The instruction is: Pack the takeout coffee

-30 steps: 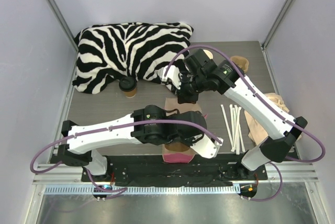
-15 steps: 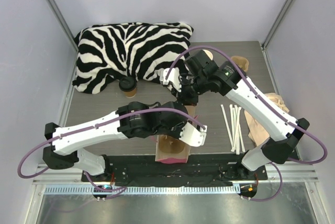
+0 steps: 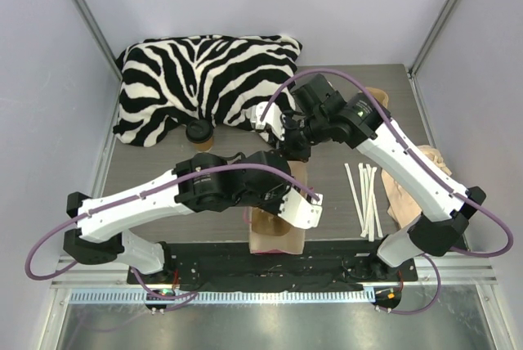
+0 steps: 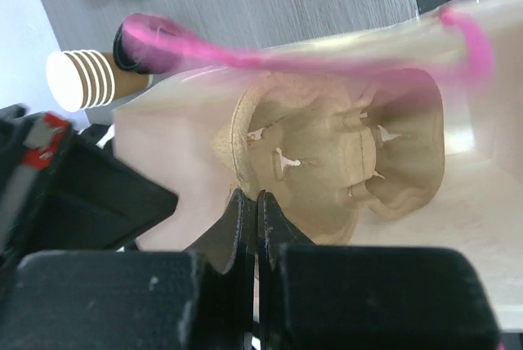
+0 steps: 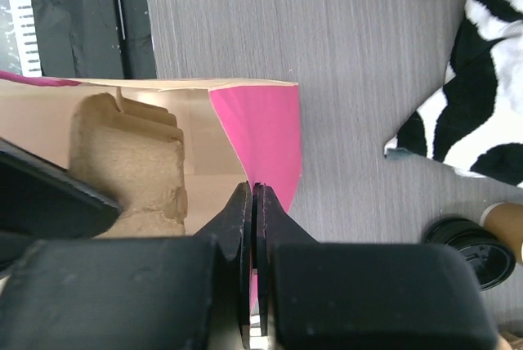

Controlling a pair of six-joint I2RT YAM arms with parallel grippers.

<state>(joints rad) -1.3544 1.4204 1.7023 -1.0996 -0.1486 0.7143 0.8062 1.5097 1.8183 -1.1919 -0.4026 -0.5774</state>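
Holding open a pink paper bag with a tan lining, at the near edge of the grey table.
Pinched tight on the pink side fold by the right gripper, fingers pressed together with only paper between. In its mouth, a moulded brown pulp cup carrier, nipped at the edge by the left gripper. Standing upright just beside the zebra-striped cushion, well apart from the bag and both grippers: the takeout coffee, a small brown paper cup with a round black plastic lid.
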